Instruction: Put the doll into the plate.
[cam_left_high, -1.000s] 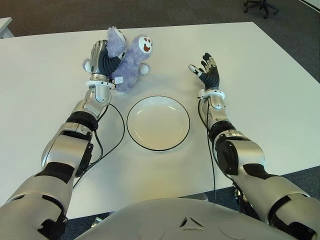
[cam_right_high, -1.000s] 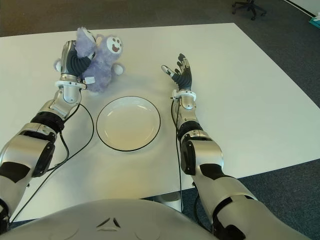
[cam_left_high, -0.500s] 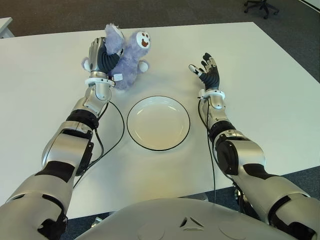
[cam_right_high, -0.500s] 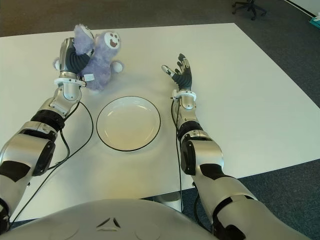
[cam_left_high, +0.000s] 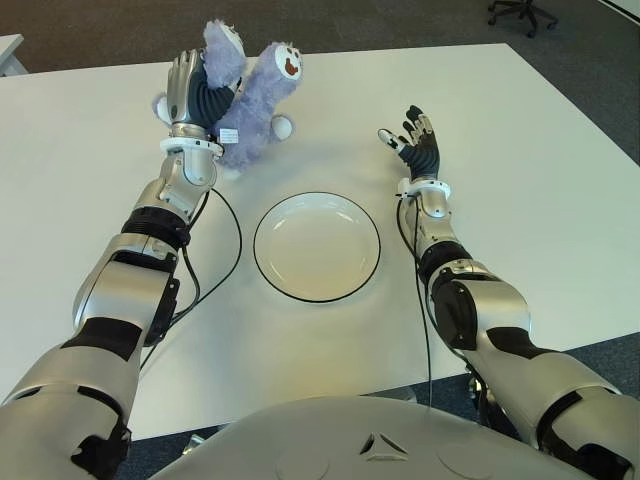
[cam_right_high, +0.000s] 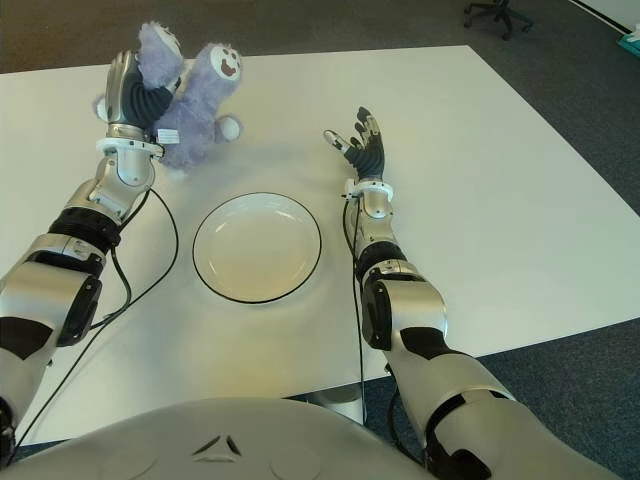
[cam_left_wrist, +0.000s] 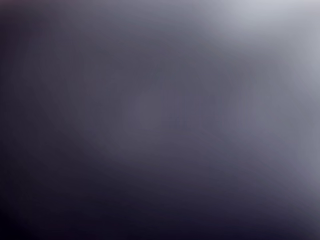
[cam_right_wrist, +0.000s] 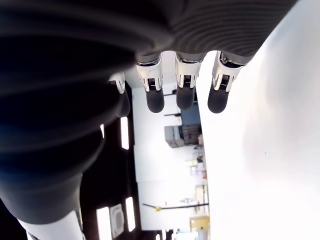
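White table fills most of the eye views; dark carpet runs along the top edge and right corner of the frame, with an office chair at the upper right.

Plate: round, white with a dark rim, sits at centre frame on the table, nothing in it.

Doll: purple plush with white foot soles, in the upper left of the frame, above and to the left of the plate and well apart from it. It is tilted, feet toward the top of the frame, one fuzzy limb sticking up beside the hand. A small white tag shows on its body.

Left hand: upper left, raised upright, fingers curled around the doll's body and pinching it against the palm. Cannot tell whether the doll's lower end touches the table. Left wrist view is a uniform dark blur, nothing readable there.

Right hand: right of centre, above and to the right of the plate, palm up-tilted, fingers spread loosely, holding nothing. Right wrist view shows its fingertips extended side by side with the white table beyond.

A black cable loops on the table between left forearm and plate.
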